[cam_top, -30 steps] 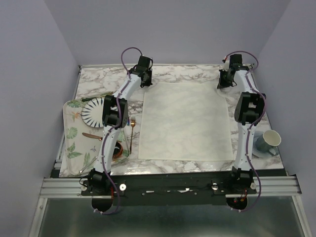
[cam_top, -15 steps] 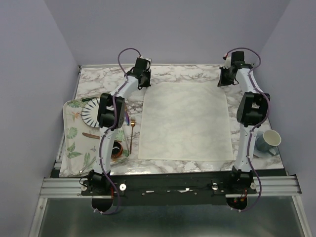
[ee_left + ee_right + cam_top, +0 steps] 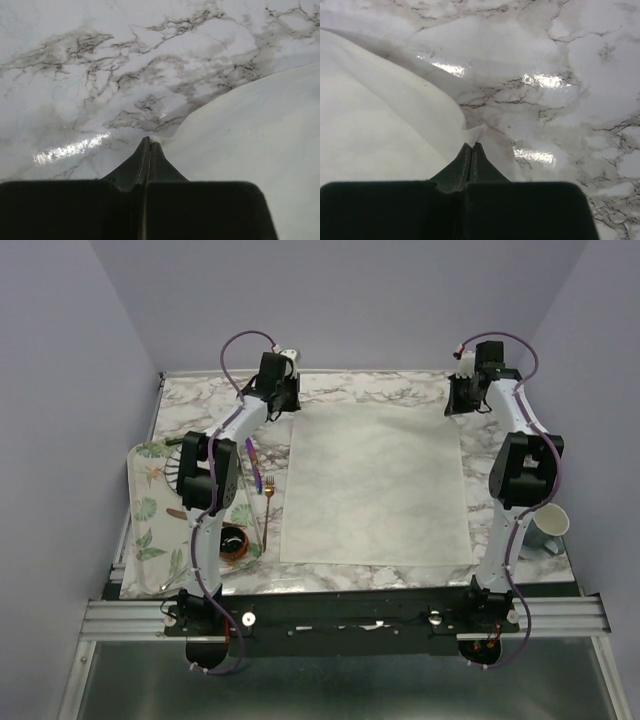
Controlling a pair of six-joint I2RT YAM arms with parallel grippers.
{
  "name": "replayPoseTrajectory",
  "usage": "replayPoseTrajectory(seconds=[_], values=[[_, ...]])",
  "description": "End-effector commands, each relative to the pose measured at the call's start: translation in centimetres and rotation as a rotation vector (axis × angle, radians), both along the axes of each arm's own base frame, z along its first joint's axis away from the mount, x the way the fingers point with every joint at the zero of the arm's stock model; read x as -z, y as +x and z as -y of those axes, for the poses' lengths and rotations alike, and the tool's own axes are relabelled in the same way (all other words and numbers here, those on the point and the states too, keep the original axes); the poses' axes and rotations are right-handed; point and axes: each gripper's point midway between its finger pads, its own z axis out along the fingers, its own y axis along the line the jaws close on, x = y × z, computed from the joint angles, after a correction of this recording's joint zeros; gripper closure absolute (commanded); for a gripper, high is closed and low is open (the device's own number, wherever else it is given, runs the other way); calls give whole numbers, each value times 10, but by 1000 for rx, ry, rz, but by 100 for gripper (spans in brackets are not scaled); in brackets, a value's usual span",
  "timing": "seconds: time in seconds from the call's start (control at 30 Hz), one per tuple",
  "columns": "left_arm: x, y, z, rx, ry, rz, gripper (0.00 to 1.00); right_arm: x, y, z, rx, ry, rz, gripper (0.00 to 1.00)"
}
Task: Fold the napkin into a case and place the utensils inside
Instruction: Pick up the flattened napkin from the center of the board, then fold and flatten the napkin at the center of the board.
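Observation:
The cream napkin (image 3: pixel 372 485) lies spread out flat over the middle of the marble table. At its far left corner my left gripper (image 3: pixel 286 405) is shut, pinching the cloth; the left wrist view shows the black fingertips (image 3: pixel 149 143) pressed together at the napkin (image 3: pixel 250 140) edge. On the far right corner my right gripper (image 3: pixel 458 409) is shut, and a small peak of napkin (image 3: pixel 476 133) sticks out between its tips (image 3: pixel 472 146). The utensils lie left of the cloth: a purple-blue one (image 3: pixel 258 472) and a copper-gold fork (image 3: pixel 268 498).
A leaf-print placemat (image 3: pixel 148 525) lies at the left, with a striped plate mostly hidden behind the left arm and a small dark bowl (image 3: pixel 233 541) near its front. A pale mug (image 3: pixel 550 525) stands at the right edge.
My left gripper has closed on the napkin's far left corner. Both arms have shifted, their elbows swinging outward, and the far corners are slightly raised. The right gripper stayed shut.

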Motion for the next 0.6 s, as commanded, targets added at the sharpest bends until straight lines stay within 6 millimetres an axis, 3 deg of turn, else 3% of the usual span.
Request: replayPoseTrajectory(seconds=[0.0, 0.07, 0.1, 0.3, 0.57], values=[[-38, -24, 8, 68, -77, 47, 100, -19, -24, -1, -73, -46, 8, 99], [-42, -41, 5, 82, -85, 41, 100, -28, -35, 1, -84, -65, 9, 99], [-41, -48, 5, 89, -86, 31, 100, -20, -45, 2, -102, -74, -13, 99], [-28, -96, -5, 129, -60, -31, 100, -19, -80, 3, -171, -108, -35, 99], [-7, -156, -23, 176, -3, -110, 100, 4, -135, 16, -223, -147, -113, 99]])
